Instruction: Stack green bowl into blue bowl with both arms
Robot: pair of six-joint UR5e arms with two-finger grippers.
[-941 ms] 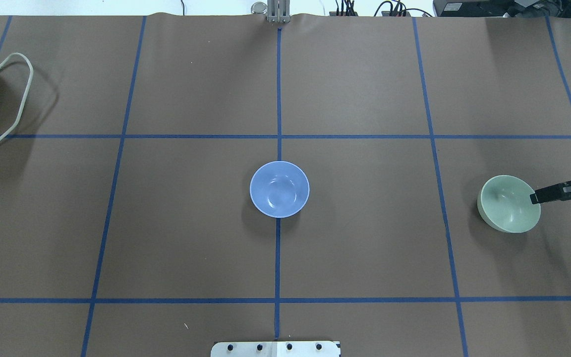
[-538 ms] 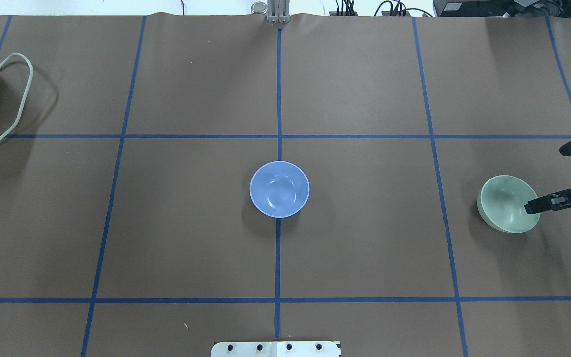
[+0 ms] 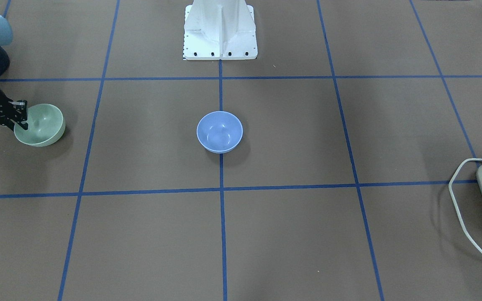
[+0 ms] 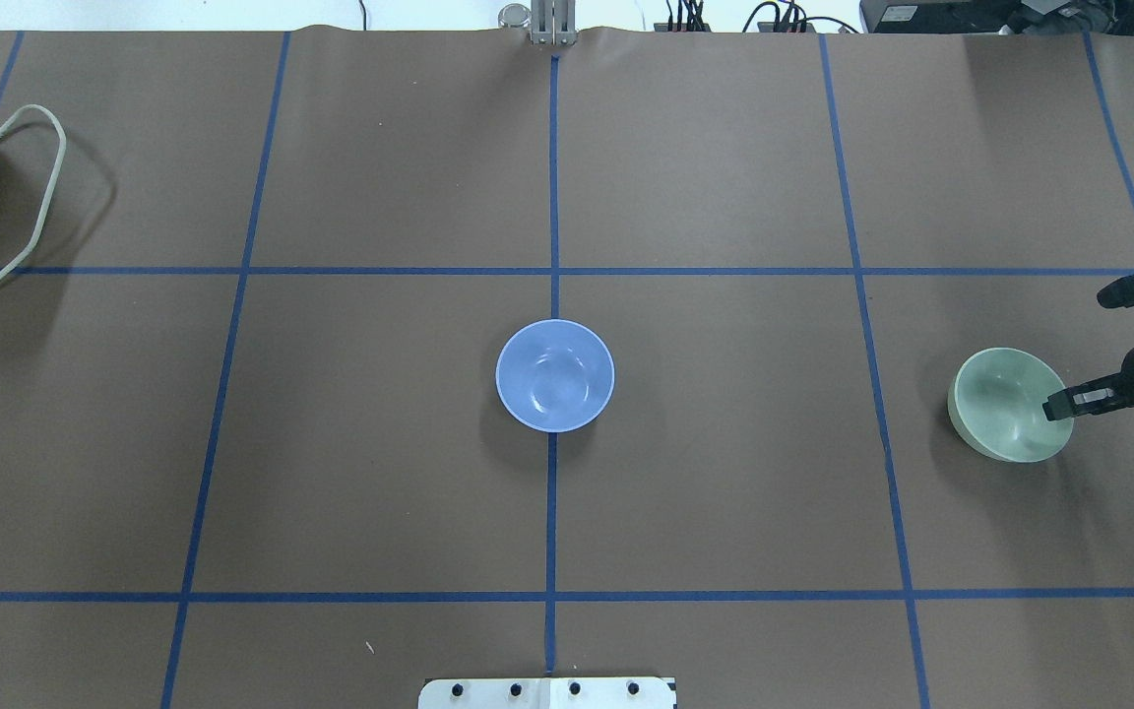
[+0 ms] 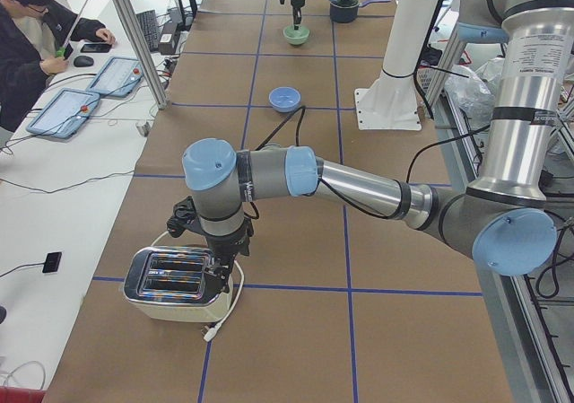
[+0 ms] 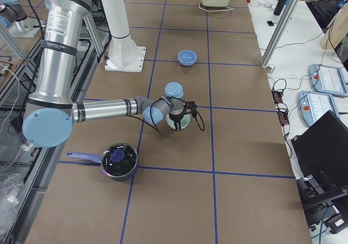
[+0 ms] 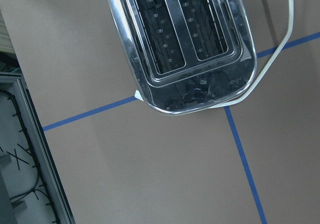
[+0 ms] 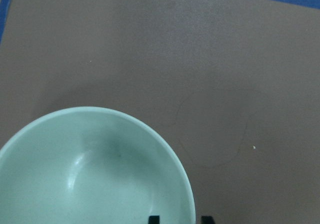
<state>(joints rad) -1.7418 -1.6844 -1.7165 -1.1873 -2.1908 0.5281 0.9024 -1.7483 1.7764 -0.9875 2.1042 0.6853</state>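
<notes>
The right pincer (image 4: 1059,406) is set at the rim of the green bowl (image 4: 1005,406), on the side of the bowl turned away from the bench's middle. In the right wrist view its two fingertips (image 8: 154,219) are seen narrowly parted, one just inside the rim and one just outside it, with the bowl wall between them. Contact with the wall cannot be made out. The green bowl is stood upright on the bench (image 4: 724,492), directly below and ahead of this pincer. The blue bowl (image 4: 554,375) is placed well apart from the right pincer, upright, on a blue tape line (image 4: 552,197) at the middle of the bench. A dark lidded saucepan (image 6: 117,161) is seen near the right pincer, apart from the green bowl. The left pincer (image 5: 218,273) is held just above a chrome toaster (image 5: 175,282), well apart from both bowls. It is wide open.
</notes>
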